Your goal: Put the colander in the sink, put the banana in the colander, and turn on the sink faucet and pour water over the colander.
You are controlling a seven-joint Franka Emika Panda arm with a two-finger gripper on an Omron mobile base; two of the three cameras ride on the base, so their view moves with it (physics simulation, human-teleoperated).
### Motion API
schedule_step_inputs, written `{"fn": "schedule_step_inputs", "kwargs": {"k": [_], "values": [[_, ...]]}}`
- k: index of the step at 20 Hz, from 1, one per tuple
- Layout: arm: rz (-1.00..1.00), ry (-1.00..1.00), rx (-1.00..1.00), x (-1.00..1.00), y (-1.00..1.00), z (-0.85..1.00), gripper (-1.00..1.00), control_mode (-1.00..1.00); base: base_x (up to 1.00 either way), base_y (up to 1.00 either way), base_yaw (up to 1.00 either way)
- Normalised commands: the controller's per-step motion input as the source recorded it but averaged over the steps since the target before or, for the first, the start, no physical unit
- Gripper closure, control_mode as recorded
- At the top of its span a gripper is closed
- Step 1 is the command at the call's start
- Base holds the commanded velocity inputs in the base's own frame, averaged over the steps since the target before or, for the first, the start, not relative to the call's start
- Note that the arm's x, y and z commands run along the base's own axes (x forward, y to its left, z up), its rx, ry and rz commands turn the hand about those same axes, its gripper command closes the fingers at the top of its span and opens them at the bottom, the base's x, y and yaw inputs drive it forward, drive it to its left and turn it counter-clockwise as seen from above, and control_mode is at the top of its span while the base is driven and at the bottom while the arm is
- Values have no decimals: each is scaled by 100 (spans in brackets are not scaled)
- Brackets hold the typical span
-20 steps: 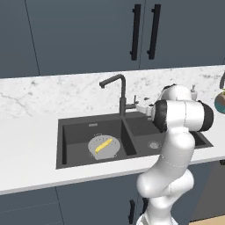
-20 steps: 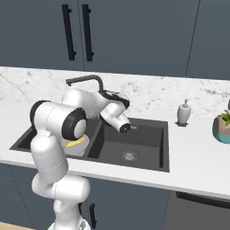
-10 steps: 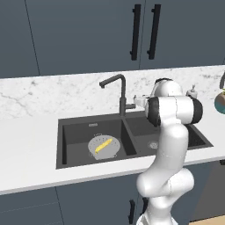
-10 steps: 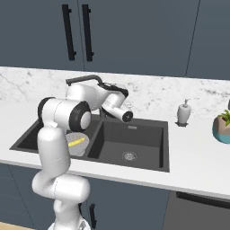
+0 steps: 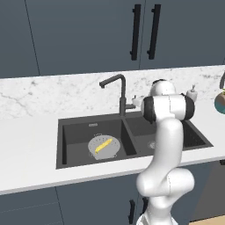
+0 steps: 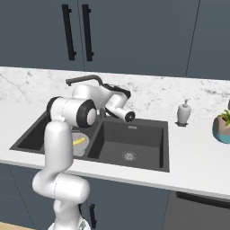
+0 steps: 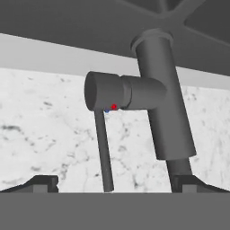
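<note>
While rising from the base in front of the sink (image 5: 70,132), bending at the elbow and reaching forward over the divider toward the back wall. Holding the gripper (image 7: 110,183) close up against the faucet (image 5: 119,94), at the height of its side lever (image 7: 101,148), with the two dark fingertips (image 7: 38,183) standing wide apart at either side and gripping nothing. Facing the lever's round cap and its thin handle pointing down between the fingertips, the faucet's thick stem just to one side, marble wall behind. Pointing the hand, in the right base view, out past the faucet's base (image 6: 117,96) over the back edge of the right basin.

Sitting in the left basin: colander (image 5: 103,147), upright on the basin floor, with the banana (image 5: 103,145) lying inside it. Showing partly behind the arm in the right base view, colander (image 6: 81,144) and banana (image 6: 78,141) alike. Standing on the counter right of the sink: white soap dispenser (image 6: 183,112), with a potted plant (image 6: 222,127) farther right.
</note>
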Motion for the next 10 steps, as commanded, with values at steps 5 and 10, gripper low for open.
{"fn": "schedule_step_inputs", "kwargs": {"k": [5,10], "values": [[-4,0,-3,44,0,-18,-100,-100,0,0,0],[-7,0,-7,59,6,-21,-100,-100,0,0,0]]}}
